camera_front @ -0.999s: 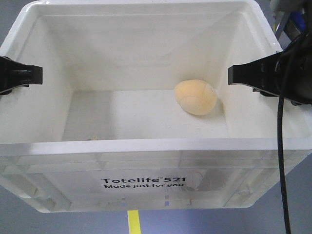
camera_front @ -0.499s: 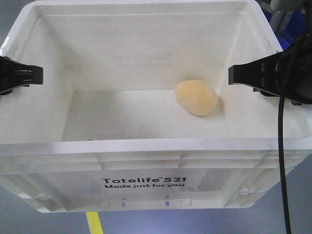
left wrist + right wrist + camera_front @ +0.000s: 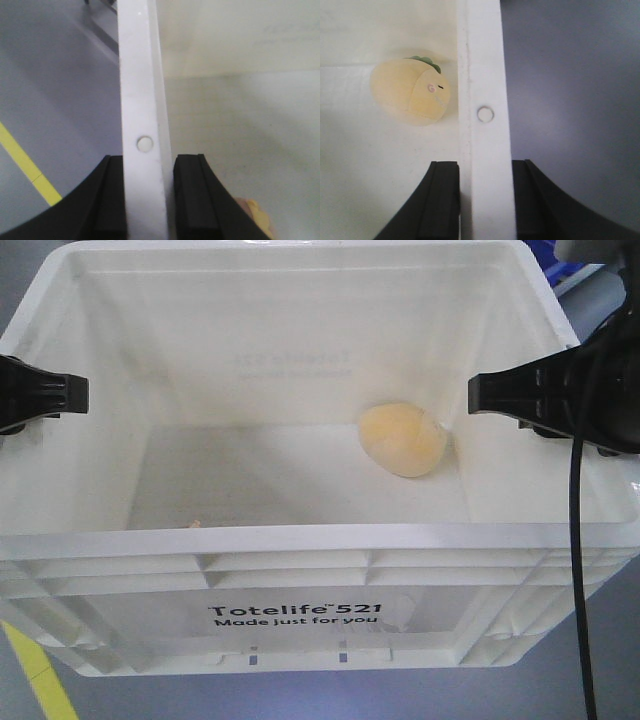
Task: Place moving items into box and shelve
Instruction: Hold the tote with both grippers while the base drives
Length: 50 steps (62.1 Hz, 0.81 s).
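A white Totelife box (image 3: 320, 537) fills the front view, held up above the floor. My left gripper (image 3: 78, 392) is shut on the box's left wall (image 3: 142, 100), with one pad on each side of it in the left wrist view (image 3: 149, 167). My right gripper (image 3: 478, 393) is shut on the right wall (image 3: 482, 60) in the same way in the right wrist view (image 3: 485, 170). A round yellow plush toy (image 3: 403, 439) lies on the box floor near the right wall and also shows in the right wrist view (image 3: 411, 90). A small yellowish item (image 3: 256, 214) lies by the left wall.
Grey floor lies under the box, with a yellow line (image 3: 35, 672) at the lower left; the line also shows in the left wrist view (image 3: 30, 170). A black cable (image 3: 578, 570) hangs from the right arm. Blue objects (image 3: 560, 255) stand at the far right.
The yellow floor line has slid from under the box's middle to the lower left, and the background at the top right has shifted. Box, toy and both grips look the same.
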### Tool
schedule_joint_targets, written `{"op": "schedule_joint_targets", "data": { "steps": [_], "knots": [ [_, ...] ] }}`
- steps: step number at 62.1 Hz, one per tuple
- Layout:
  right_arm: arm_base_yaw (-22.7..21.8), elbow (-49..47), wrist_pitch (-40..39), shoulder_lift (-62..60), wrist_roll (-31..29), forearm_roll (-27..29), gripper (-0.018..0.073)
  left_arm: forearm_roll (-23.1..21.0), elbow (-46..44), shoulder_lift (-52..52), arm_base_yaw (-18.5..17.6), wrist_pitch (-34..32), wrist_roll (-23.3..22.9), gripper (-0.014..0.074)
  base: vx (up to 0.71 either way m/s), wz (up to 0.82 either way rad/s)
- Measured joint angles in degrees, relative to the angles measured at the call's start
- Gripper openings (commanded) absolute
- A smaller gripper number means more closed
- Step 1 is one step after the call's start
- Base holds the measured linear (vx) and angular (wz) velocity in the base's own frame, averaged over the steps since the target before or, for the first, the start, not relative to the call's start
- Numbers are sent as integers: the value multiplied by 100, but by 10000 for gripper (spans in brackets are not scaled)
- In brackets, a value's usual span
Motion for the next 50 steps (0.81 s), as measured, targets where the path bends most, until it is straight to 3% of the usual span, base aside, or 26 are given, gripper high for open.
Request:
{"op": "schedule_joint_targets", "data": {
  "steps": [50],
  "knots": [
    [0, 0, 0, 0, 0, 0, 1, 0, 0, 0, 0, 0, 0, 94, 19, -71]
  ]
}}
